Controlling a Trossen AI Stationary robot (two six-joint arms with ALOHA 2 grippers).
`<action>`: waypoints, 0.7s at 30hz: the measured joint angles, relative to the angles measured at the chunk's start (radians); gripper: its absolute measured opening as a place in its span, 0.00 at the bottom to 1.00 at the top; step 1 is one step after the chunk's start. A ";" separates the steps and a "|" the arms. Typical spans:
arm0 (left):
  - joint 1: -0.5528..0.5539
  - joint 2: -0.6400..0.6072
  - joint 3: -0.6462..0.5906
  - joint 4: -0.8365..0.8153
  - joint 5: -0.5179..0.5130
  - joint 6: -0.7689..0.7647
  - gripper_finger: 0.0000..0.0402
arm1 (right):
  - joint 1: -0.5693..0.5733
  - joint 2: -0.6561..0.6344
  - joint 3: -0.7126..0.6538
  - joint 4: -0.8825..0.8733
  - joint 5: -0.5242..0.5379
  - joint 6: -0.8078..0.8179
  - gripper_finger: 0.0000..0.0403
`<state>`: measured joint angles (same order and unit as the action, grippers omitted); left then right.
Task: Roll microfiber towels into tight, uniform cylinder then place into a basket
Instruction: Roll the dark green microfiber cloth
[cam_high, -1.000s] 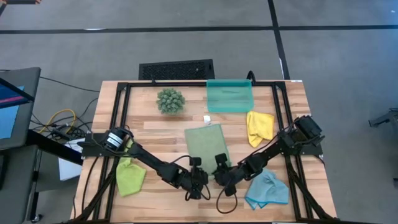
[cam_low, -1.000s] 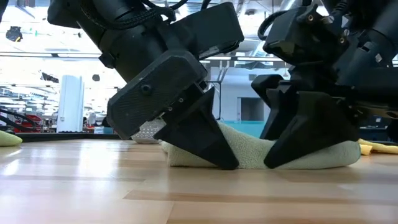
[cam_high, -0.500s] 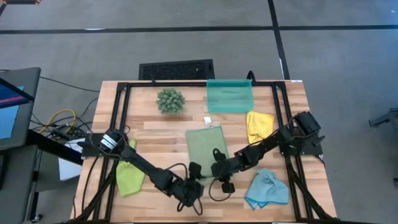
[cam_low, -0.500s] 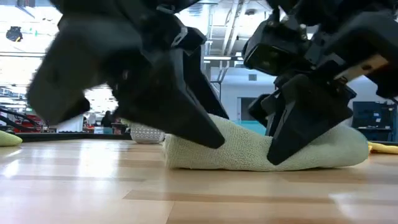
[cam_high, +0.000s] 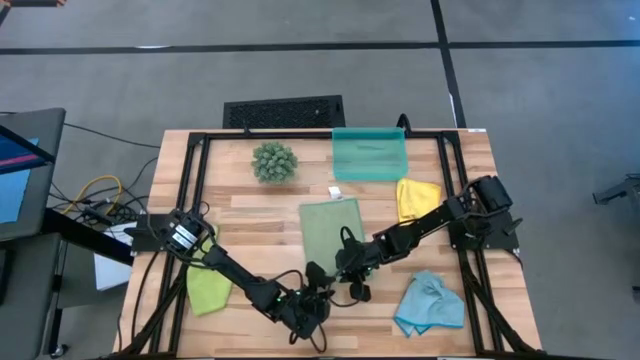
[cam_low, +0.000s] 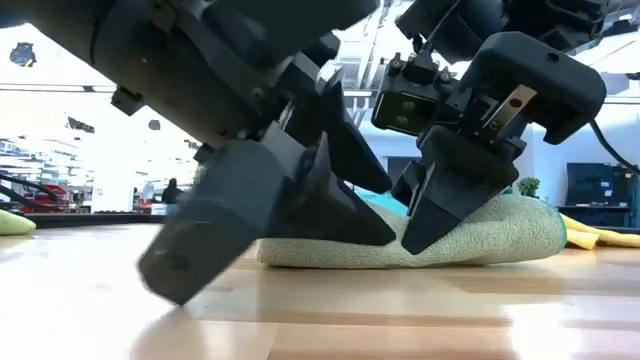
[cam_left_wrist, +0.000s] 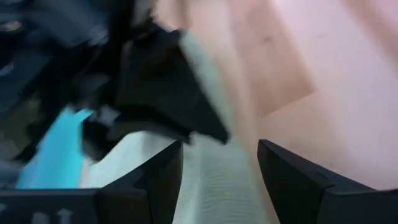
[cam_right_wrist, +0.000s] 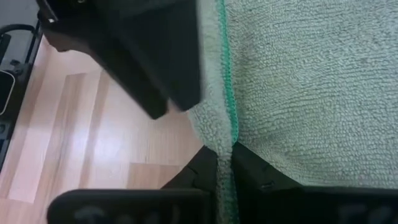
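On the wooden table (cam_high: 250, 225), your right end effector (cam_high: 349, 272) pinches the sage green towel (cam_high: 331, 228) by its near hem. Your left end effector (cam_high: 313, 285) gapes open just beside it; the towel stretches lengthwise away toward the basket (cam_high: 369, 155).

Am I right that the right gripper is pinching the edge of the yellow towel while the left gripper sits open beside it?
Not quite: the right gripper pinches the hem of the sage green towel, as the right wrist view shows. The yellow towel lies untouched near the basket. The left gripper is indeed open beside it.
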<state>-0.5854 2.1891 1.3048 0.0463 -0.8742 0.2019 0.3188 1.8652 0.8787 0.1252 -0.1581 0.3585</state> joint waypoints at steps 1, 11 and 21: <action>0.000 0.000 -0.001 -0.001 -0.007 -0.005 0.50 | 0.001 0.000 0.000 0.000 -0.001 0.000 0.13; 0.021 -0.002 0.001 -0.135 0.084 -0.202 0.40 | 0.001 0.000 0.000 0.000 0.000 0.000 0.13; 0.043 0.002 0.033 -0.227 0.229 -0.302 0.08 | 0.002 0.000 0.000 0.003 0.001 -0.023 0.16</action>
<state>-0.5423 2.1910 1.3377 -0.1804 -0.6447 -0.1002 0.3206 1.8648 0.8787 0.1282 -0.1567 0.3355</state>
